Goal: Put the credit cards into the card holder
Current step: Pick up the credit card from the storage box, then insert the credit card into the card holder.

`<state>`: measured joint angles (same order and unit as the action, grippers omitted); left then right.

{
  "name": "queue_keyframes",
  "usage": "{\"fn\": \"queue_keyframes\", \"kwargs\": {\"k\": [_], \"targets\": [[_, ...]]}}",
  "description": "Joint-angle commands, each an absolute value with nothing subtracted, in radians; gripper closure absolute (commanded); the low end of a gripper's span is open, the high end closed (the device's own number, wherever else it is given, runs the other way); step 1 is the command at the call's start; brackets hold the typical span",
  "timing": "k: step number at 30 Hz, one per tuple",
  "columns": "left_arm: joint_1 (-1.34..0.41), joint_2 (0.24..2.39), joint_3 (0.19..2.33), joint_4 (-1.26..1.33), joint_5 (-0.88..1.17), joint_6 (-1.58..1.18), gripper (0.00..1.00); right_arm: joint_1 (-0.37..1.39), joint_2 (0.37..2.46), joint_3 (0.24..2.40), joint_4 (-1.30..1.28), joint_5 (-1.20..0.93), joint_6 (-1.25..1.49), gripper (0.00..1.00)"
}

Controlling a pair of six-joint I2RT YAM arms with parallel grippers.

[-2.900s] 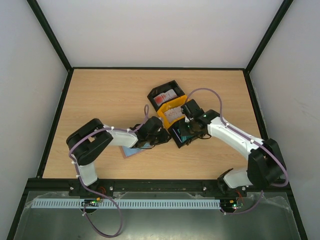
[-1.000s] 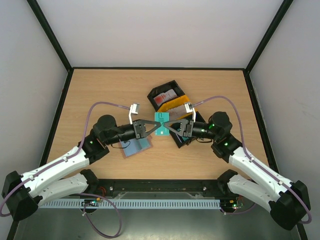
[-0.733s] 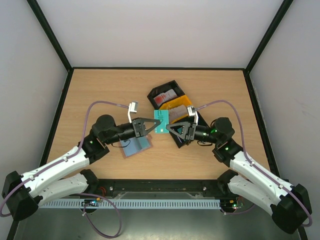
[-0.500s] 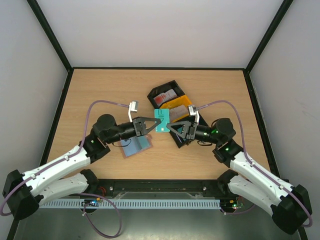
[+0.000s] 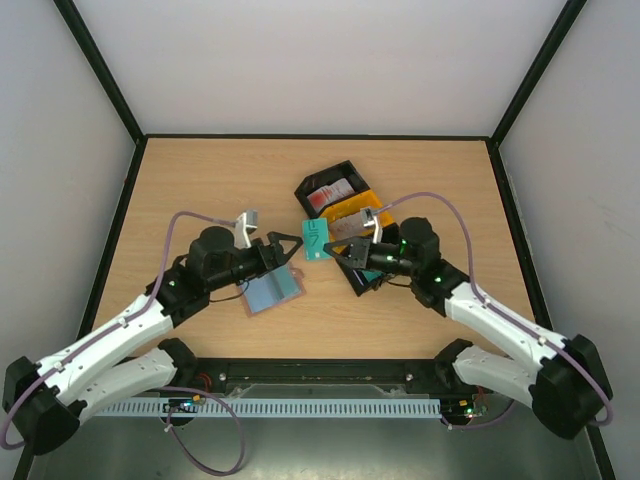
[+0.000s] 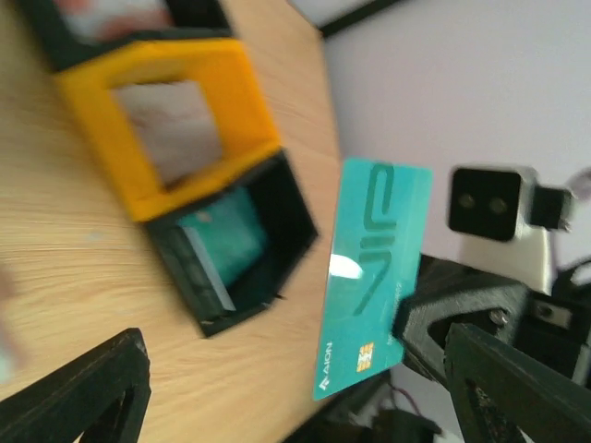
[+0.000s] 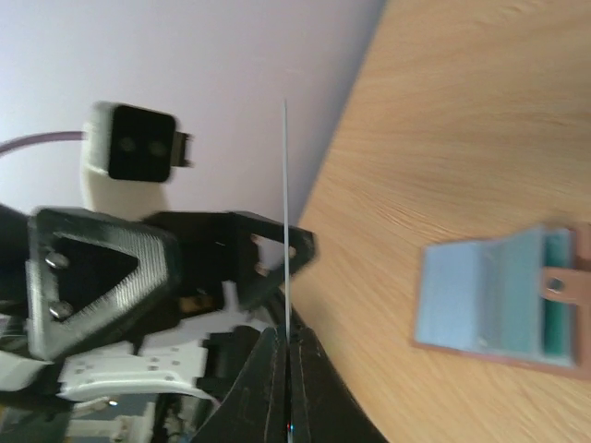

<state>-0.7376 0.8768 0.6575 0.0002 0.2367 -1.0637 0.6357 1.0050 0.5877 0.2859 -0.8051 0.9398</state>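
A teal credit card (image 5: 316,240) hangs upright above the table between the two arms. My right gripper (image 5: 337,251) is shut on its edge. In the right wrist view the card (image 7: 285,221) shows edge-on as a thin line rising from the closed gripper (image 7: 287,337). My left gripper (image 5: 293,250) is open just left of the card and does not touch it. In the left wrist view the card (image 6: 379,277) faces me beyond my spread gripper (image 6: 295,369). The card holder (image 5: 272,292) lies open on the table below the left gripper, with blue pockets (image 7: 503,300).
Three trays stand in a row behind the card. The far black tray (image 5: 345,172) holds a white and red card. The yellow tray (image 6: 231,83) has a pale card inside. The near black tray (image 6: 295,212) holds a teal card. A black frame borders the table.
My left gripper has opened, let go of the teal card and drawn back to the left. The right gripper has shut on the card and now holds it alone.
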Motion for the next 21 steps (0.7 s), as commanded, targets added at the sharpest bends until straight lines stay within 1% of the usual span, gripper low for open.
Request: {"fn": "queue_keyframes", "kwargs": {"k": [1,6,9,12,15,18,21], "targets": [[-0.674,0.827,0.673,-0.318,0.071,-1.032,0.11,0.653,1.118,0.646,0.174,-0.776,0.834,0.98],[-0.602,0.8,0.644,-0.496,-0.035,-1.011,0.1,0.756,1.354,0.748,0.138,-0.754,0.761,0.98],[-0.555,0.798,0.61,-0.542,-0.034,-0.997,0.12,0.823,1.489,0.811,0.164,-0.761,0.756,0.98],[-0.523,0.799,0.57,-0.544,-0.014,-0.994,0.15,0.856,1.608,0.855,0.179,-0.769,0.746,0.98],[-0.505,0.807,0.526,-0.525,0.005,-0.996,0.23,0.856,1.7,0.885,0.188,-0.779,0.728,0.98],[-0.491,0.82,0.488,-0.517,0.0,-1.001,0.35,0.856,1.745,0.904,0.159,-0.739,0.669,0.98],[-0.478,0.833,0.455,-0.489,0.013,-0.997,0.41,0.852,1.785,0.901,0.157,-0.724,0.648,0.98]]}}
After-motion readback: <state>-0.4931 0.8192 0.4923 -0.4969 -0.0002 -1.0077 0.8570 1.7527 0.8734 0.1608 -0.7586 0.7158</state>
